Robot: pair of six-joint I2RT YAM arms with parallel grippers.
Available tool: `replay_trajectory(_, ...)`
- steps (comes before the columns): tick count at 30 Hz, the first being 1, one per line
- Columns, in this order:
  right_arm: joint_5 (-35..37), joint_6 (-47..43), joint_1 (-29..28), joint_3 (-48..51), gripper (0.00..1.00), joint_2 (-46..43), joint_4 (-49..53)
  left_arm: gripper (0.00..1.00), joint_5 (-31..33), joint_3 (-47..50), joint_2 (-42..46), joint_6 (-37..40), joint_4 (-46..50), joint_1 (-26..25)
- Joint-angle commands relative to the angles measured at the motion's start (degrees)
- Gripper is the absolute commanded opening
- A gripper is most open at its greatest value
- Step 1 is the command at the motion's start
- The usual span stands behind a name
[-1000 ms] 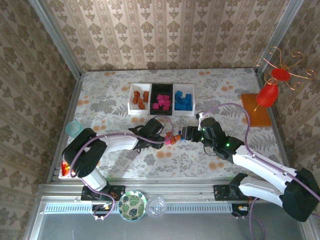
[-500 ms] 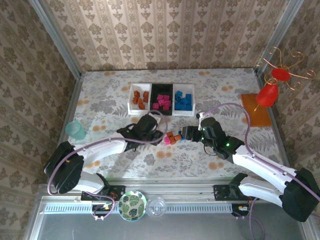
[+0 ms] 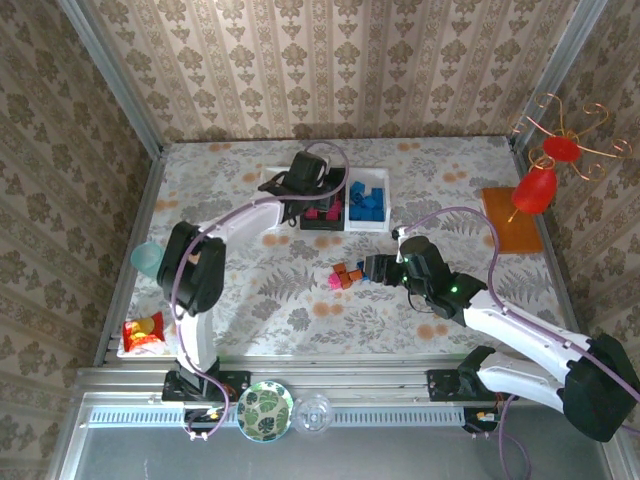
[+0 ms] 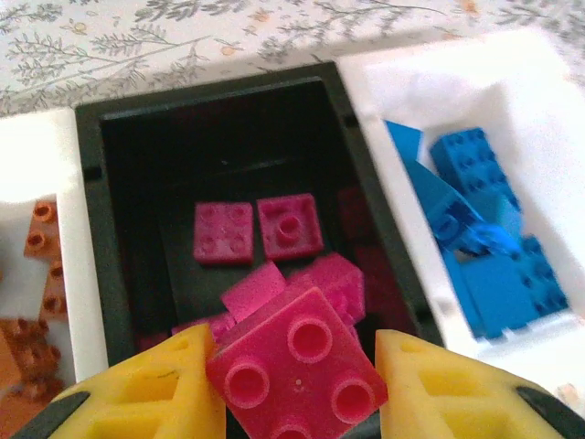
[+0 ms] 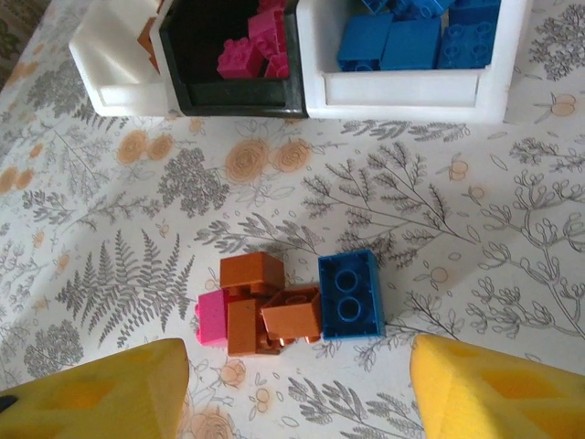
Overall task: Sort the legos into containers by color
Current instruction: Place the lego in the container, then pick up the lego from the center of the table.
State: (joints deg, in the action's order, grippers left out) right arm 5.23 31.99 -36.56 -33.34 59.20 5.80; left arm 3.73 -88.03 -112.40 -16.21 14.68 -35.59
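Our left pincer (image 4: 297, 398) is clamped on a pink brick (image 4: 297, 366), squarish with no real long axis, straight above the black bin (image 4: 206, 91) where other pink bricks (image 4: 260, 229) lie; we judge that letting go would suffice. Our right pincer (image 5: 297, 393), jaws apart and empty, hangs over the loose bricks (image 5: 283, 306) on the near side of the black bin, so it is nearer to those. The flowered table (image 3: 260, 300) is flat and roomy, boxed by wallpapered walls (image 3: 330, 60).

Light: bright, even and soft over the flowered tabletop (image 3: 250, 300).
Glare: white plastic outer bin (image 4: 494, 82) washed out, left wrist view.
Shadows: faint; black plastic middle bin (image 4: 128, 183) dark inside.
Focus: magenta plastic brick (image 4: 297, 366) fairly crisp; bin rims behind it softer.
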Motion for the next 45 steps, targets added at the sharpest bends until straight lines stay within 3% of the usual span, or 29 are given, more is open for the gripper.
replay_trajectory(1,1.27,0.8,0.4,0.57,0.67,-1.6,2.43,0.39,0.49,-6.86,-4.17,2.06,5.15,0.7)
replay_trajectory(6,0.86,0.8,0.43,0.45,0.67,-1.63,3.24,0.59,-1.11,-12.56,-6.8,1.14,6.64,1.14)
replay_trajectory(12,-0.35,0.62,0.43,0.99,0.68,-1.46,2.81,0.77,-5.4,-3.93,4.36,-1.95,-0.15,0.21)
replay_trajectory(18,-2.95,0.36,0.13,1.17,0.68,1.09,0.7,0.82,-6.76,14.73,22.02,-4.45,-8.44,-4.08)
replay_trajectory(23,-4.18,-0.2,-2.17,0.37,0.67,5.83,-1.47,0.86,-2.79,31.78,35.95,-6.95,-11.94,-8.91)
replay_trajectory(29,-3.03,-2.25,-7.0,-3.95,0.64,14.99,-2.03,0.88,1.13,47.63,47.98,-10.63,-10.68,-10.25)
replay_trajectory(37,5.84,1.14,-6.41,-11.41,0.63,26.31,4.87,0.91,3.66,58.04,56.75,-14.15,-7.63,-10.2)
replay_trajectory(45,7.36,2.8,-2.09,-11.9,0.58,28.28,3.2,0.92,4.15,59.55,58.74,-14.57,-7.27,-10.15)
